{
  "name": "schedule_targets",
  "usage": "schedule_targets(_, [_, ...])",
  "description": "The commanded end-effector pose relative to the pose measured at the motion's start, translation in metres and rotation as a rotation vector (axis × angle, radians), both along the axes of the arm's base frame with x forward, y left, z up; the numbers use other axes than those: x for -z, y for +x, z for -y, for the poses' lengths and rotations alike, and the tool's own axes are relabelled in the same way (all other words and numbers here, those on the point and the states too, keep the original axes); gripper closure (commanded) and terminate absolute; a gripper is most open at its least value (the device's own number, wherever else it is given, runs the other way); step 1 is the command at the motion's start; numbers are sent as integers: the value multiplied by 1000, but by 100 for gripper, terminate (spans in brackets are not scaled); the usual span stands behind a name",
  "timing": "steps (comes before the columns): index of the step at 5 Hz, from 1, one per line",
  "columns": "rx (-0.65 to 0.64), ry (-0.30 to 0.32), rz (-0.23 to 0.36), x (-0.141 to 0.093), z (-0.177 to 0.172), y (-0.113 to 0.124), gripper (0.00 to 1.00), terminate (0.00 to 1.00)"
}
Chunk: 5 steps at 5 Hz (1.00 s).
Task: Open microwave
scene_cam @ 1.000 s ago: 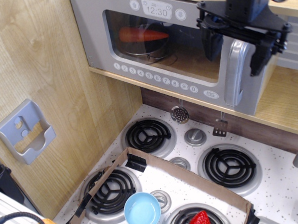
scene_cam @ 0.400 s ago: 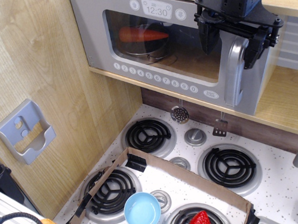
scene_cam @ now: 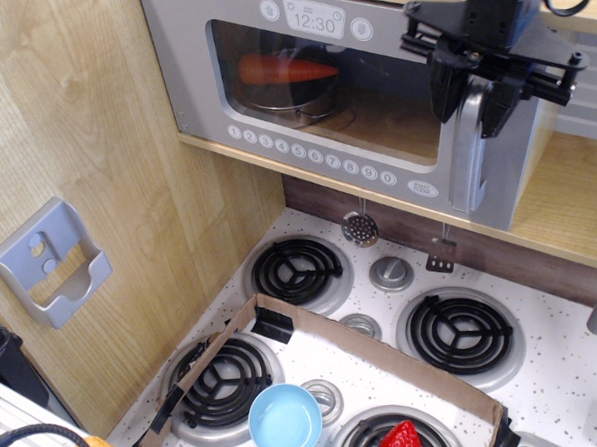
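The grey toy microwave (scene_cam: 196, 84) sits on a wooden shelf at the top, its clear window door closed against the body. Its display reads "12:30" and a row of round white buttons runs under the window. An orange carrot (scene_cam: 288, 69) lies on a metal pot inside. The curved silver handle (scene_cam: 470, 159) stands vertical at the door's right edge. My black gripper (scene_cam: 471, 102) comes in from the top right. Its two fingers straddle the top of the handle, one on each side, and are closed in against it.
A small grey wall-mounted holder (scene_cam: 50, 262) is on the wooden left wall. Below is a white stove with several black burners (scene_cam: 297, 269). On the stove are a cardboard frame (scene_cam: 370, 345), a blue bowl (scene_cam: 285, 421) and a strawberry (scene_cam: 400, 441). Utensils (scene_cam: 360, 227) hang under the shelf.
The gripper has stayed in about the same place over the top of the handle. Its fingers have narrowed from wide apart to close around it. The door has not moved.
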<state>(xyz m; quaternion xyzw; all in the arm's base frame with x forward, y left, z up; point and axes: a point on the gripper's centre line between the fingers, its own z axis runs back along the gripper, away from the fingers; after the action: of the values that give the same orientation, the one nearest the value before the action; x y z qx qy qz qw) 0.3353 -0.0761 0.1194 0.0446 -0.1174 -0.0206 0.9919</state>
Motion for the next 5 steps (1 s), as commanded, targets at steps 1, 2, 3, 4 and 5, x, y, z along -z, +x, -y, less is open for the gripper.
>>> schedule_targets(1, [-108,-13,53,-9,-5,-31,100,0])
schedule_targets(2, [-191,-24,33,-7,-11,-55,100,0])
schedule_targets(3, [-264,-31,12,-7,-18,-79,0,0])
schedule_targets(4, [-320,-4,18,-13,-13,-98,0,0])
schedule_targets(5, [-401,-7,41,-16,-6,-120,0,0])
